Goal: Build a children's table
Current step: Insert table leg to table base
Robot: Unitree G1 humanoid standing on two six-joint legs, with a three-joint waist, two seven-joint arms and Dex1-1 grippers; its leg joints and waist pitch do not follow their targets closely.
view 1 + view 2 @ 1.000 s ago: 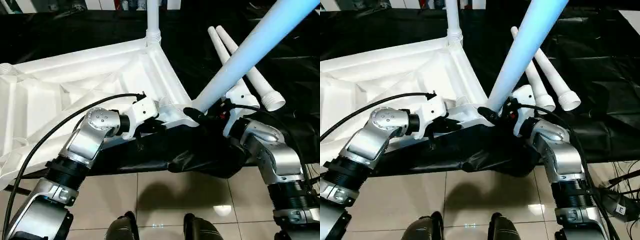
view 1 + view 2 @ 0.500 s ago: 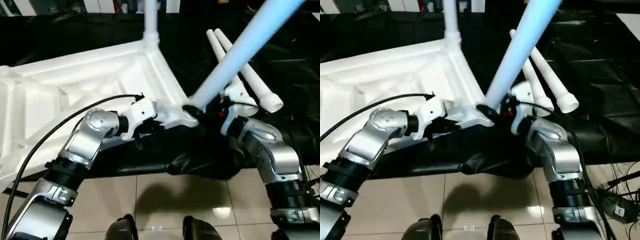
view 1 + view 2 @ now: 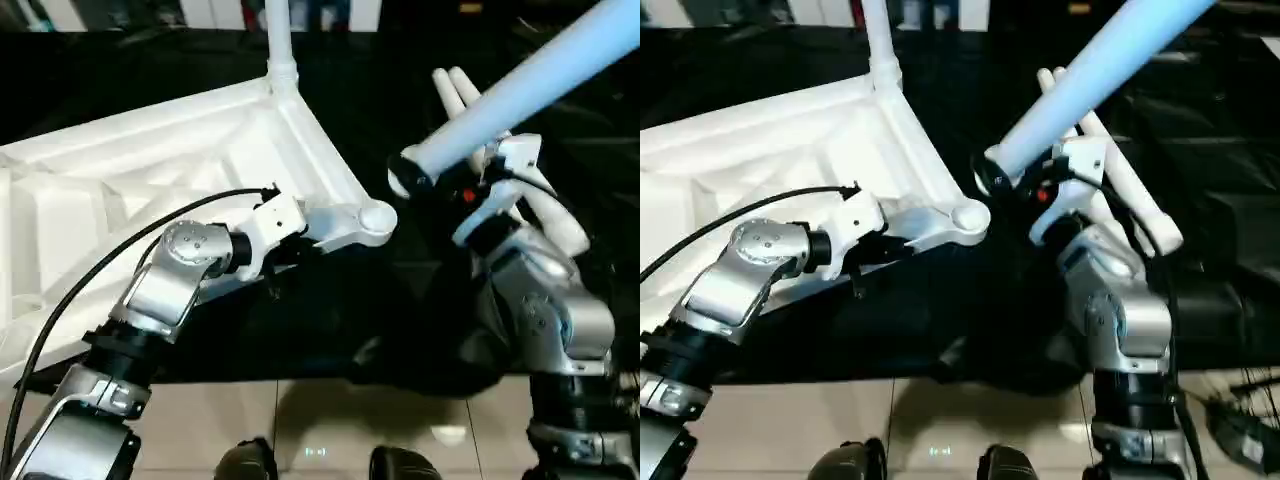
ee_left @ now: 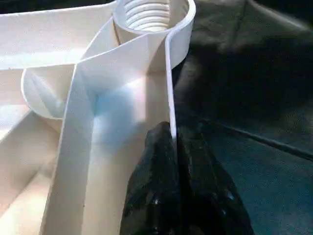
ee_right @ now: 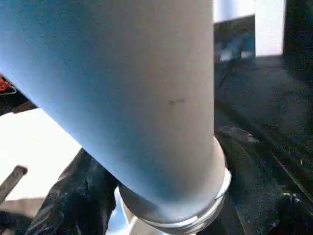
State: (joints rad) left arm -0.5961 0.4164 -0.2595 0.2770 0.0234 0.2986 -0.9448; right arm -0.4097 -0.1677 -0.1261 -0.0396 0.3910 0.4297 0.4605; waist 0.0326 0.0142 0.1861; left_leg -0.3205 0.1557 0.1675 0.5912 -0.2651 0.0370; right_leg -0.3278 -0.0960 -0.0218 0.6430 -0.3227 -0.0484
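Observation:
The white tabletop [image 3: 150, 170] lies underside up on black cloth, with one leg [image 3: 277, 35] standing in its far corner socket. My left gripper [image 4: 171, 139] is shut on the thin rim wall just short of the near corner socket [image 3: 375, 218], whose threaded hole [image 4: 151, 12] is open. My right gripper [image 3: 422, 180] is shut on the threaded end of another white leg [image 3: 520, 90], which slants up to the right. That end hangs a little above and to the right of the near socket, apart from it. Two loose legs [image 3: 1137, 200] lie behind my right wrist.
Black cloth [image 3: 380, 300] covers the work surface and hangs crumpled over its near edge. Below that edge is a tiled floor [image 3: 940, 410] with my feet. A black cable [image 3: 90, 280] loops along my left arm. More cables [image 3: 1240, 425] lie on the floor at the right.
My right gripper has carried the leg's end up and to the right, off the near corner socket, and the leg now leans flatter. The left gripper keeps its hold. The camera has shifted.

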